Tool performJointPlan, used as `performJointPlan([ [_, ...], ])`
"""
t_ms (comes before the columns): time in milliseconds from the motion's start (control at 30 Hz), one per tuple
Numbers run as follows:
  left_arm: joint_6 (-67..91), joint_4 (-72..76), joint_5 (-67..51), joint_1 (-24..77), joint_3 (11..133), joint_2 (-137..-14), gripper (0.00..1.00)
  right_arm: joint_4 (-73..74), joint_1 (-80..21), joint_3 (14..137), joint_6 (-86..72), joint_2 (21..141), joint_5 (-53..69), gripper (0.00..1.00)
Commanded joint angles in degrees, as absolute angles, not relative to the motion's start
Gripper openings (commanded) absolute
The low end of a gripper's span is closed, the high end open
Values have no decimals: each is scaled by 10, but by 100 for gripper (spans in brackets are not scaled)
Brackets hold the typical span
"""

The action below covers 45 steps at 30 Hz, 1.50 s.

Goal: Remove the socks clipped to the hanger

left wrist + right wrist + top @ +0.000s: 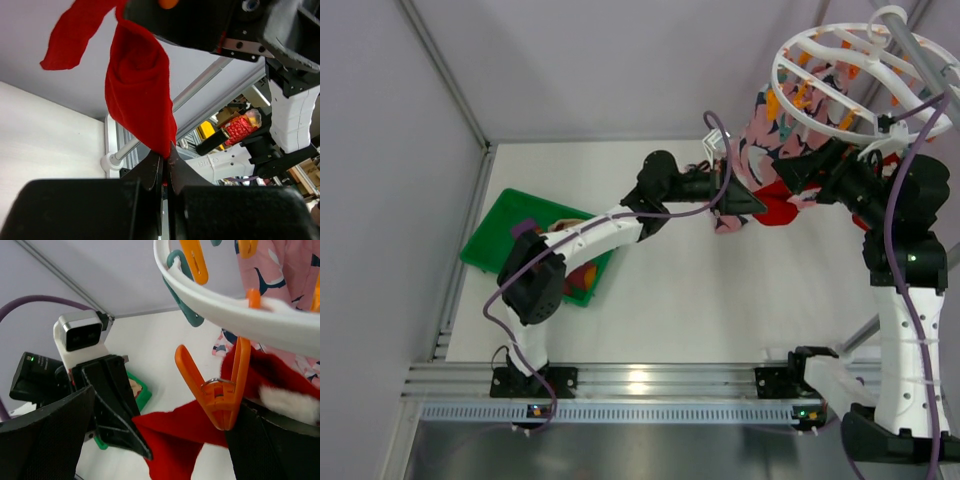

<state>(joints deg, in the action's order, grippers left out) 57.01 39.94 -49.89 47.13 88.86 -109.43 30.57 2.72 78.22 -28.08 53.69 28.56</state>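
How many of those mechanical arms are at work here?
2. The left arm reaches from the lower left up to the red sock. The right arm stands at the right, raised to the white hanger. None seems hidden.

The sock (137, 85) is plain bright red. The hanger (225, 315) is white, with orange pegs (220, 395) and teal pegs (191, 315). The cloth (295, 275) is pink with navy and white print. The tray (500, 230), far left, is green.

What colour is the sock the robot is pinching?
The sock is bright red; the left wrist view shows it best.
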Motion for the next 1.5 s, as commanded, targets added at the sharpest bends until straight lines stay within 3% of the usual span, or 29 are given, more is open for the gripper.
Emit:
performJointPlan([
  [0,603,421,-513,452,879,-1057,0,337,19,768,-262,513,275,99],
  [300,643,421,-504,382,862,-1029,0,366,19,790,-255,492,262,100],
  [600,653,421,-519,365,860,-1022,0,467,19,878,-203,497,117,100],
  [967,686,421,-591,377,830,-998,0,361,19,853,-238,528,156,100],
  [1467,686,420,-695,445,818,-998,0,217,19,788,-279,504,166,89],
])
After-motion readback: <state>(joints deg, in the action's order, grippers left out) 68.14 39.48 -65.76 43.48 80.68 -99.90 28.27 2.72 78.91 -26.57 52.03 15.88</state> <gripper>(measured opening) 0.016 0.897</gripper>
